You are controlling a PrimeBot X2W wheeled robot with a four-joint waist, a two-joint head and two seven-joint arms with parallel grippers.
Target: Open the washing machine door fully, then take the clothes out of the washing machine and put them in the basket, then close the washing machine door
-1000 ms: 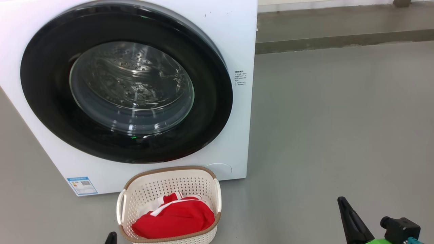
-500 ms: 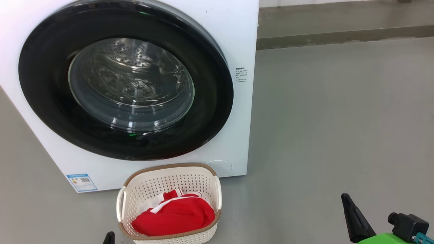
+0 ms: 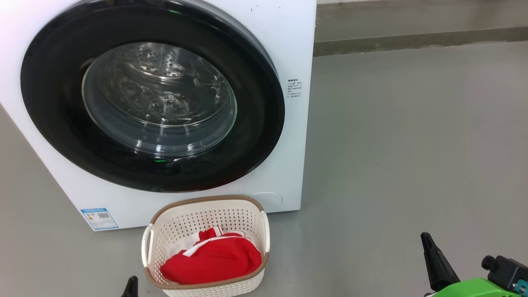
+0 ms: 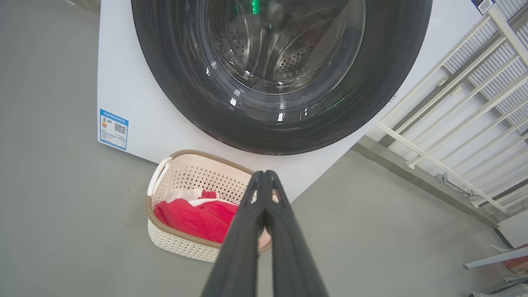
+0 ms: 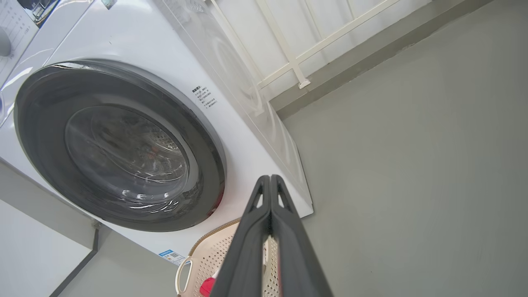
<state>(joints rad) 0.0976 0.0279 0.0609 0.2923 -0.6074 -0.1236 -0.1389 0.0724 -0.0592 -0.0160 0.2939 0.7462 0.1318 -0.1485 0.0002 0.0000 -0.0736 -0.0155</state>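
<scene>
Well, from my head I look down on the white washing machine (image 3: pixel 297 49), its door (image 3: pixel 255 136) lying flush against the front, and through the glass bowl I can see bare steel drum. The basket (image 3: pixel 264 231) stands on the grey floor (image 3: pixel 412 144) just in front of the machine's bottom edge, between the blue label (image 3: pixel 99 218) at the lower left corner and the round cap (image 3: pixel 266 199) near the lower right corner. The red clothes (image 3: pixel 214 264) with their white stripes lie heaped inside it, below the brown rim. The tip of my left gripper (image 3: pixel 132 282) shows at the bottom edge, just beside the basket's left end, and my right gripper (image 3: pixel 425 239) hangs over bare floor near the lower right corner, well apart from basket and machine. From my left wrist, my two dark fingers (image 4: pixel 243 231) are pressed together with nothing between them, pointing over the basket's near end toward the door's black rim; the clothes fill the basket's middle, and a white railing (image 4: pixel 453 123) runs along the right side. From my right wrist, that gripper's fingers (image 5: pixel 288 239) are likewise closed tight and empty; beyond them is the closed door, one end of the basket with a scrap of red at the bottom edge, and the railing behind the machine.
</scene>
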